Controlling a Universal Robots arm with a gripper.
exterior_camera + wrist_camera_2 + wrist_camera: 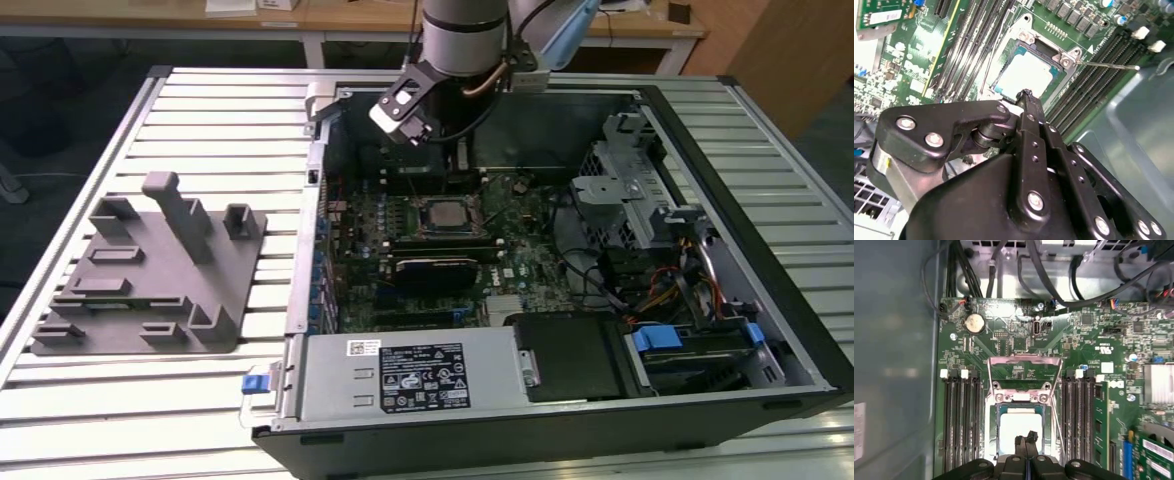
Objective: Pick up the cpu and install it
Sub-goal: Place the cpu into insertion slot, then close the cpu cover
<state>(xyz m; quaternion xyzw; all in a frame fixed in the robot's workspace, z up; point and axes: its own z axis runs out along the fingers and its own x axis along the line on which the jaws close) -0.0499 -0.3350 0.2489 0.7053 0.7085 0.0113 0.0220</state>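
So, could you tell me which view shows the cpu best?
The second wrist view: the cpu appears large and mostly uncovered. In the first wrist view the gripper overlaps it; the exterior view shows it small.

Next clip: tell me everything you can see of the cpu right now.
The cpu is a small thin square chip with a pale silver-grey metal top. It lies flat inside the socket on the green motherboard, between banks of memory slots, and the socket's hinged metal frame is swung open. The shut gripper sits over one edge; contact cannot be judged.
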